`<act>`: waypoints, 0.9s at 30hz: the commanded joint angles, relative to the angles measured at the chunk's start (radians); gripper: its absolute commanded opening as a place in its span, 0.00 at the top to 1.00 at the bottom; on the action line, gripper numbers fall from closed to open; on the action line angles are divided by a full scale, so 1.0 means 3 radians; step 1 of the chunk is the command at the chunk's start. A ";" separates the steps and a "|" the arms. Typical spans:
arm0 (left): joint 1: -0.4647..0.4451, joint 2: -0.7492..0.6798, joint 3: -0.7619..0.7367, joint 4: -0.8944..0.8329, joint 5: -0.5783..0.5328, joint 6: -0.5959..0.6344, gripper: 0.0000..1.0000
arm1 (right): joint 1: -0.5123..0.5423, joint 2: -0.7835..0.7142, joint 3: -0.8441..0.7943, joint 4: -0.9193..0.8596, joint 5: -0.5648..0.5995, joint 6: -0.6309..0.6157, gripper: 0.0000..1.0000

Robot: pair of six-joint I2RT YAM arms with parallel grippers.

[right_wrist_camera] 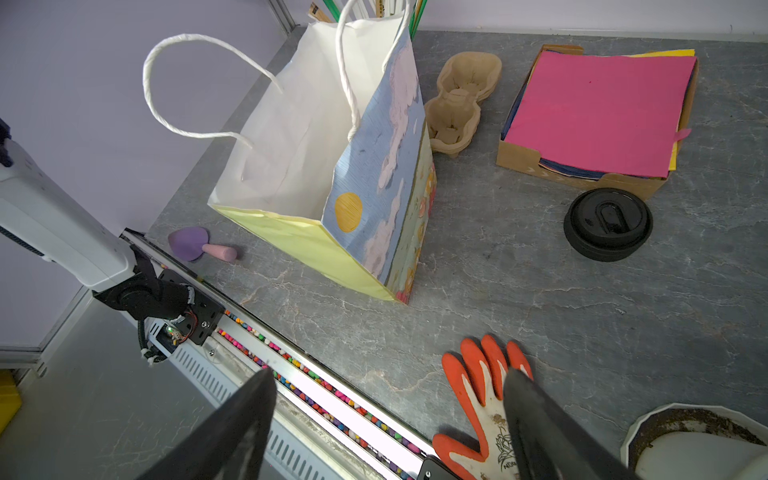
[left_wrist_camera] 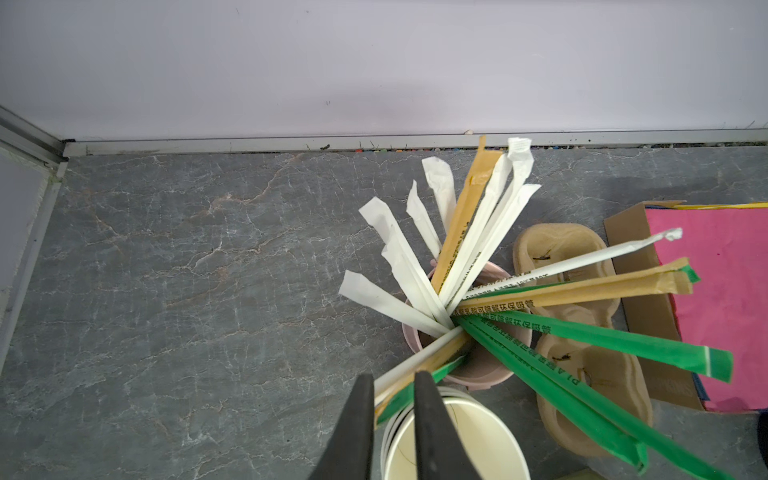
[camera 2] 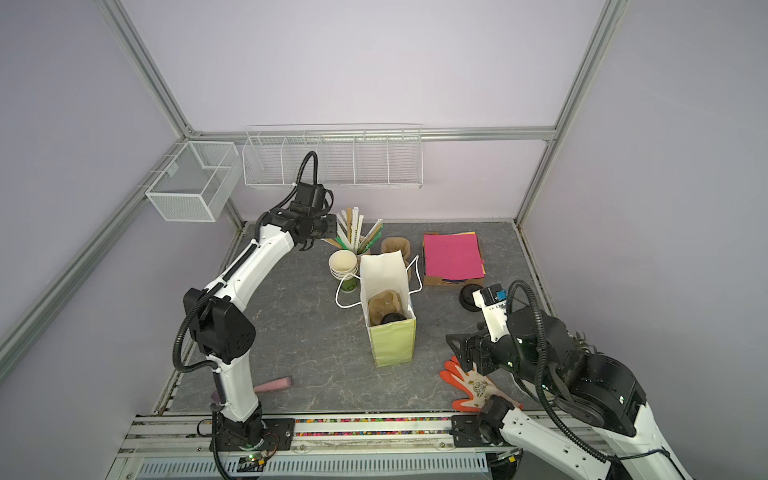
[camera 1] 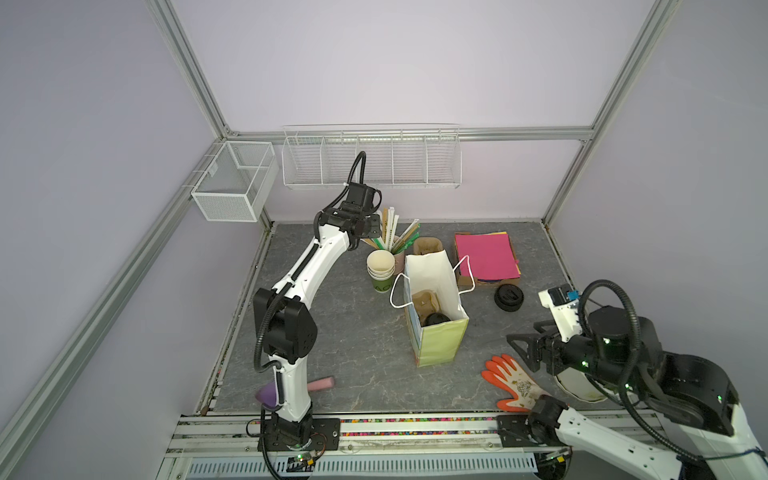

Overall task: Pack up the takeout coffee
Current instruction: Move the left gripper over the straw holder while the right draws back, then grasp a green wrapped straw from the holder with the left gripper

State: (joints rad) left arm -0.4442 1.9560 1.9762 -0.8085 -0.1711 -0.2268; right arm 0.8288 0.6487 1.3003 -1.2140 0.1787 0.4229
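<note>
The takeout coffee [camera 1: 436,320] sits in a pulp carrier [camera 1: 424,301] at the bottom of the upright paper bag [camera 1: 440,345]; only its round black lid shows. My left gripper [left_wrist_camera: 394,376] is at the back, over a pink cup of wrapped straws [left_wrist_camera: 478,257] and beside the stack of green cups [camera 1: 380,266]. Its jaws stand close together. The ends of a few straws lie in the narrow gap, and I cannot tell if the pads press them. My right gripper [right_wrist_camera: 390,374] hangs wide open and empty above an orange glove [right_wrist_camera: 482,399], to the right of the bag.
A low black stack of lids [right_wrist_camera: 606,224] lies right of the bag, near a cardboard box of pink paper [right_wrist_camera: 598,112]. Spare pulp carriers [right_wrist_camera: 457,104] lie behind the bag. A purple trowel lies front left, a white bowl [right_wrist_camera: 698,440] front right.
</note>
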 commanded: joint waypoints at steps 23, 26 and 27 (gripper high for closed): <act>-0.0001 -0.0259 0.0554 -0.0374 0.0090 -0.0007 1.00 | -0.0012 -0.0097 -0.0157 0.0086 -0.0006 0.0130 0.12; -0.0006 -0.0497 0.0591 -0.0484 0.0009 0.0047 1.00 | -0.0011 -0.0083 -0.0186 0.0065 0.0098 0.0132 0.12; -0.0003 -0.0616 0.0594 -0.0520 -0.0008 0.0065 1.00 | -0.0011 -0.0074 -0.0190 0.0058 0.0144 0.0142 0.12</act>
State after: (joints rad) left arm -0.4442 1.8683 2.1078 -0.8986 -0.1566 -0.2276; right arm 0.8288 0.6312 1.2564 -1.2114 0.1898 0.4488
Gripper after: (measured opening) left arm 0.049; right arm 0.880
